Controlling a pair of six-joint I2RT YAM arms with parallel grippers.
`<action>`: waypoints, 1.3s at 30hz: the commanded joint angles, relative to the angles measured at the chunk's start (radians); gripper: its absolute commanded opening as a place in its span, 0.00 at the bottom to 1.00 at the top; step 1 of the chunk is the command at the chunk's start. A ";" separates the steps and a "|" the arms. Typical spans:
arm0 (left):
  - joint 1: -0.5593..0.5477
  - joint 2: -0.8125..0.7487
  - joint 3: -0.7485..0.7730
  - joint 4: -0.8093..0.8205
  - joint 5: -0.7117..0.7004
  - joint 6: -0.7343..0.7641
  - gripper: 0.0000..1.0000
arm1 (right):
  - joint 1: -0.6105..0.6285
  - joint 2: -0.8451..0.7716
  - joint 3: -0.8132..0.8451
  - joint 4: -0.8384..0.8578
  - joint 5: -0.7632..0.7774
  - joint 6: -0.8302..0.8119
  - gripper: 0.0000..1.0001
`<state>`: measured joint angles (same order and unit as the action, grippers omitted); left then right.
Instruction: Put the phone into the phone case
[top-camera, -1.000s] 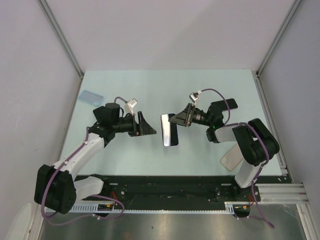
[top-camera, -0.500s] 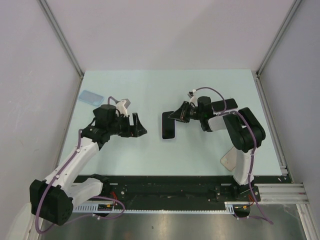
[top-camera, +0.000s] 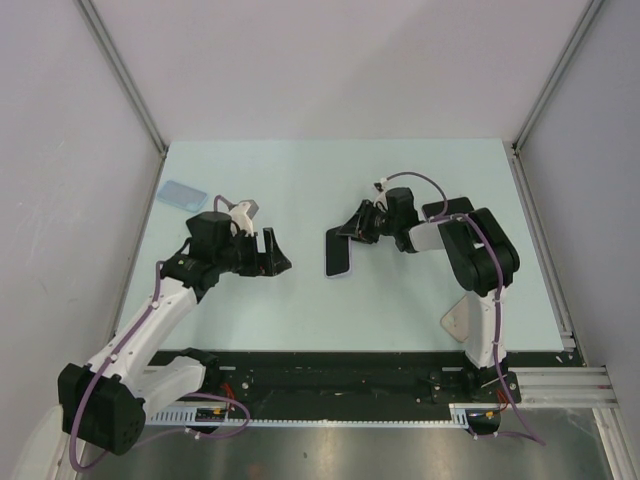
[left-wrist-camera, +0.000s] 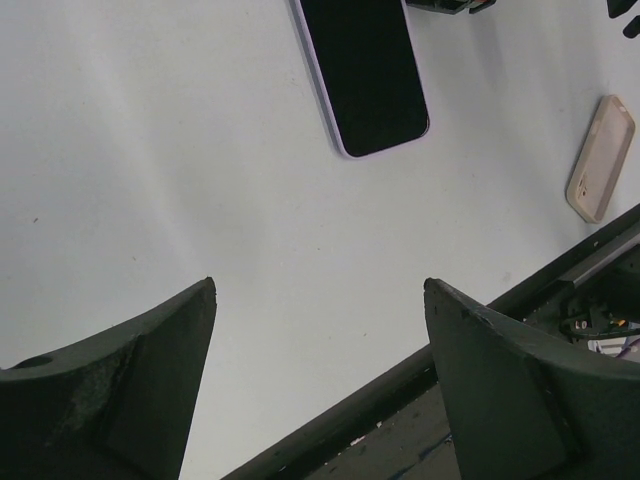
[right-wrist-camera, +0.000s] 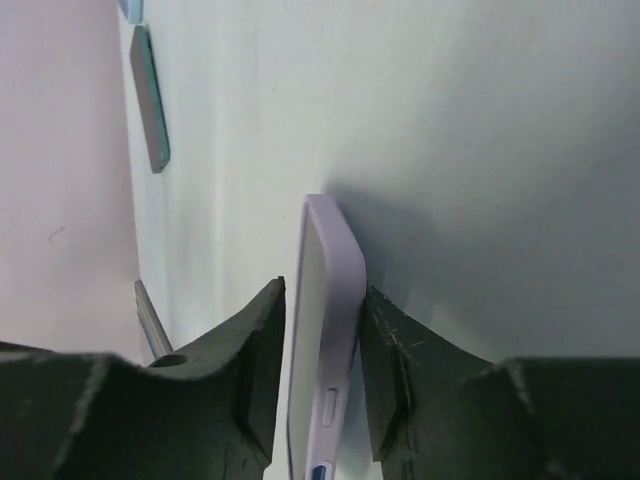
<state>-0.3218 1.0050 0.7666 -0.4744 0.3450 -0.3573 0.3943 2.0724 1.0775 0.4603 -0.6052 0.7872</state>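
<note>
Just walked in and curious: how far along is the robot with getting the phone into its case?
Done, it seems: the phone lies screen up on the table, already ringed by a lilac case. In hand: the right gripper straddles its end; whether it pinches is unclear. The left gripper hangs open, apart. Left: probably only backing away.

Phone (top-camera: 338, 254) on table (top-camera: 300, 300) centre, one case (top-camera: 183, 194) far left, another case (top-camera: 462, 320) near right
</note>
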 joint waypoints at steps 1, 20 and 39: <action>0.006 -0.025 0.000 0.016 -0.005 0.015 0.88 | -0.011 0.005 0.050 -0.038 0.056 -0.043 0.41; 0.006 -0.014 0.000 0.014 -0.020 0.012 0.88 | -0.011 0.003 0.052 -0.183 0.162 -0.094 0.16; 0.015 0.015 0.033 -0.072 -0.279 -0.023 0.88 | 0.005 -0.247 0.050 -0.456 0.355 -0.178 0.90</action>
<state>-0.3210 1.0138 0.7666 -0.5079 0.1921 -0.3618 0.3908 1.9488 1.1217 0.1268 -0.3717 0.6971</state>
